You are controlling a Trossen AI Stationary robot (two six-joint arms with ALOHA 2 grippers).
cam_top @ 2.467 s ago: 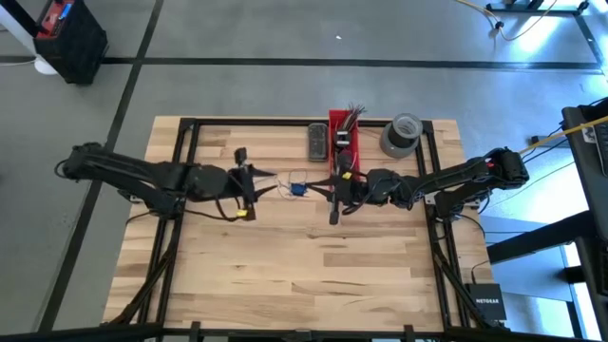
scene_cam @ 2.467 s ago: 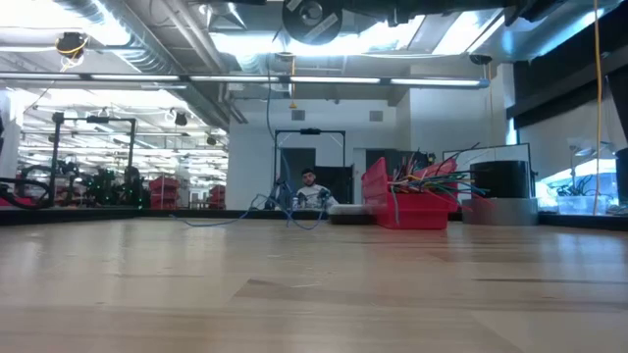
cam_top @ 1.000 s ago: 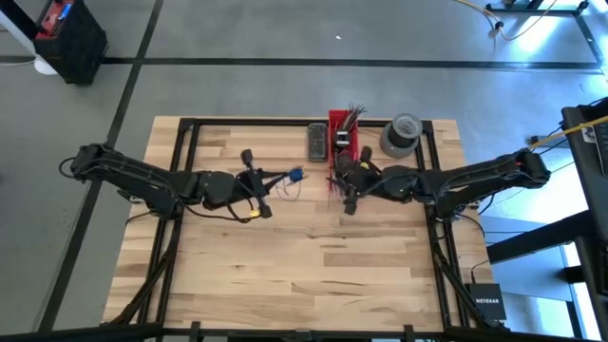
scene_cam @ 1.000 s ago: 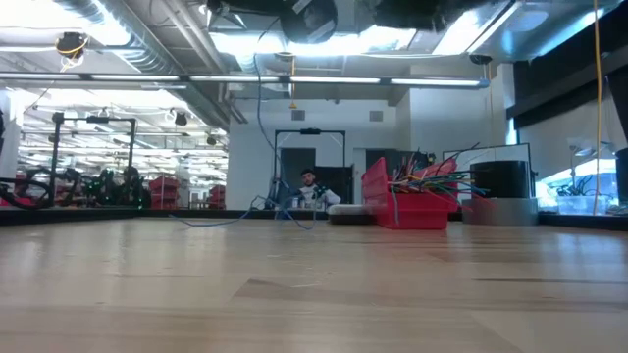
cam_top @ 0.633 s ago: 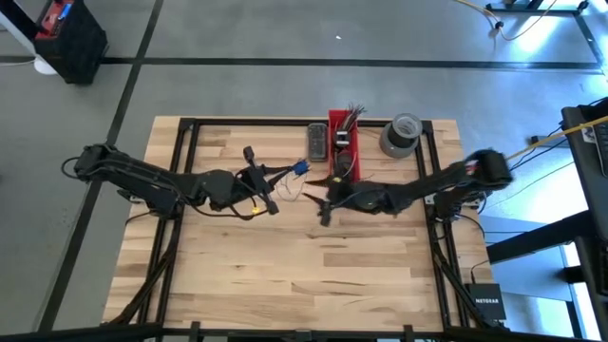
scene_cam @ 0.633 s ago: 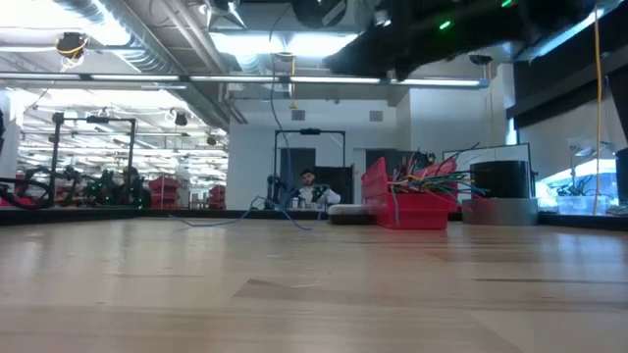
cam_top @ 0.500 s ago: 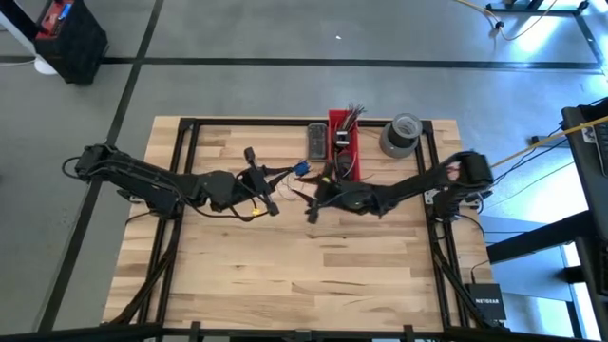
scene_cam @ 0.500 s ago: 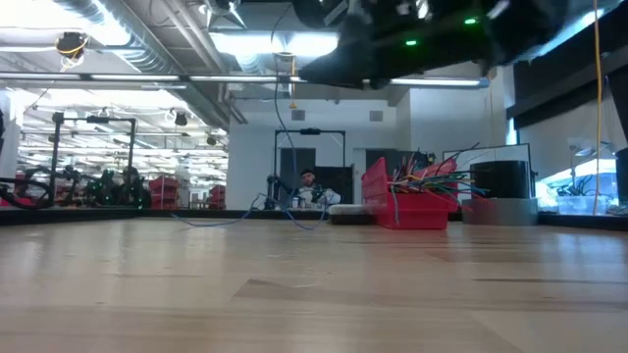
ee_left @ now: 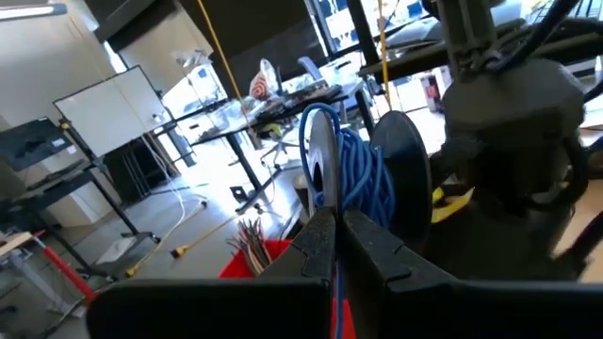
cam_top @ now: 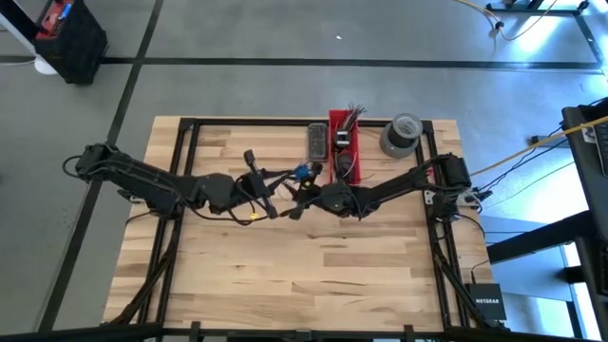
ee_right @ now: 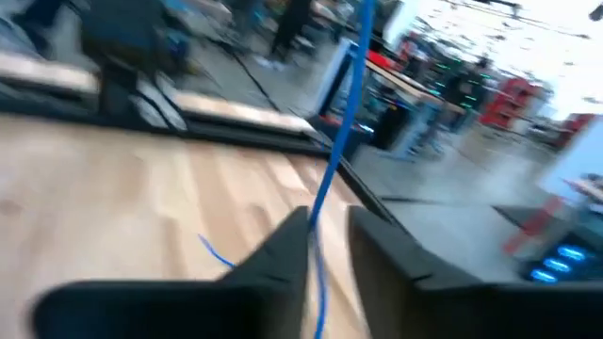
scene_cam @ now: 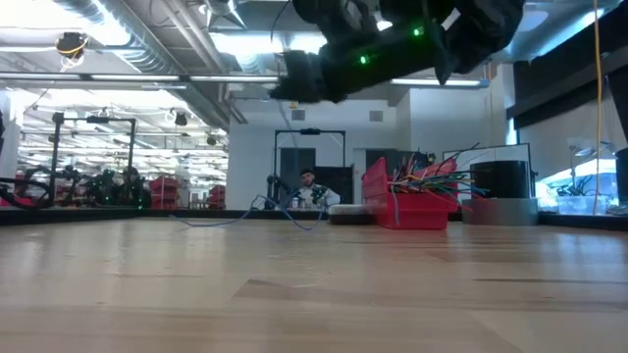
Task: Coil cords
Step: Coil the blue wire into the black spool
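A blue cord is wound into a small coil [cam_top: 304,172] above the table's middle, and a strand of it [ee_right: 344,122] runs taut past my right gripper. My left gripper [cam_top: 281,186] is shut on that coil's spool. My right gripper [ee_right: 330,240] has reached in from the right, close to the left one. Its fingers stand a little apart with the blue strand between them, so it is open. More thin cord lies on the far part of the table [scene_cam: 221,220], and one loose blue end [ee_right: 215,252] rests on the wood. My left gripper pinches the rim of the cord's dark spool [ee_left: 332,202] between its two shut fingers, coming level from the table's left. The coil stands up above the fingertips, lifted clear of the table. My right gripper has the strand [ee_right: 316,221] along one finger's inner side; I cannot tell whether it touches.
A red bin [cam_top: 342,142] with multicoloured wire ends stands at the far middle. A dark box [cam_top: 316,141] sits to its left and a grey tape roll [cam_top: 401,135] to its right. The near half of the wooden table [cam_top: 304,275] is bare wood.
My right gripper has swung from beside the red bin toward the table's left and down, ending close to my left gripper at the blue cord. My left gripper has stayed about where it was, and has taken the coil from my right one.
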